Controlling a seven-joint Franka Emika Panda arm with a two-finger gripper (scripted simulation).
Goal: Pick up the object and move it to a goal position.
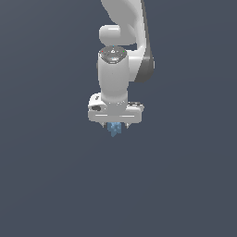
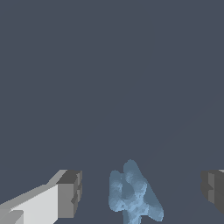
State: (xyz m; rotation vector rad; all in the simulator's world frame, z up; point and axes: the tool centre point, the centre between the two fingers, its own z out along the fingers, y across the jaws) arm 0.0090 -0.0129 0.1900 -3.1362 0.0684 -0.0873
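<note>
Jaws of gripper (image 2: 138, 192) apart, straddling the object (image 2: 133, 194) without touching; grasp, lift and carry to goal all remaining.

The object (image 1: 114, 128) sits directly under the gripper (image 1: 115, 126), which hangs from the arm (image 1: 124, 55) above it. In the wrist view, the object (image 2: 133, 194) lies between the 2 fingers (image 2: 70, 194), apart from both, with a gap on each side.
</note>
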